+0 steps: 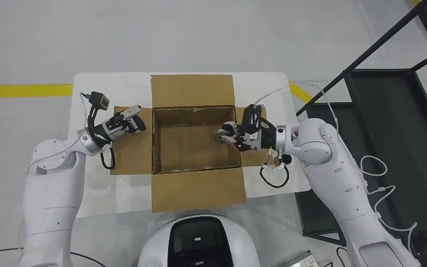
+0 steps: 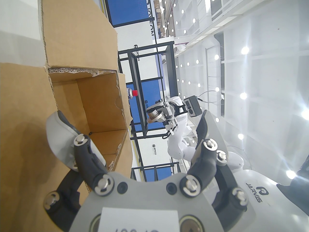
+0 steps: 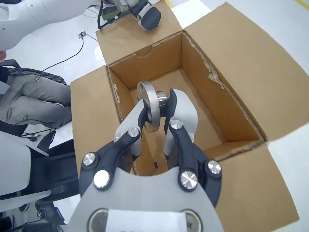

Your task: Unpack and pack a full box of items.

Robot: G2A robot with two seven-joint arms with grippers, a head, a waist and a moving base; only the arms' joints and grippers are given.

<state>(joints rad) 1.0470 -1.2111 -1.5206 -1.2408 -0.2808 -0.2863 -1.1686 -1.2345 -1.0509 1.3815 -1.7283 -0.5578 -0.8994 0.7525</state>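
Note:
An open cardboard box (image 1: 155, 140) sits in the middle of the white table with all its flaps spread flat; its floor looks bare. My right gripper (image 3: 158, 102) is shut on a metal flange (image 3: 150, 108), a round disc with a short hub, held upright above the box's right side. In the top view the flange (image 1: 220, 137) hangs just inside the right wall, in the right gripper (image 1: 228, 135). My left gripper (image 1: 137, 121) is open and holds nothing above the left flap. The left wrist view has the left gripper (image 2: 130, 121) beside the box corner (image 2: 101, 102).
A dark metal rack (image 1: 380, 107) stands close to the table's right side. A black cable (image 1: 273, 177) hangs from my right wrist by the right flap. Bare table strips run along the left and near edges.

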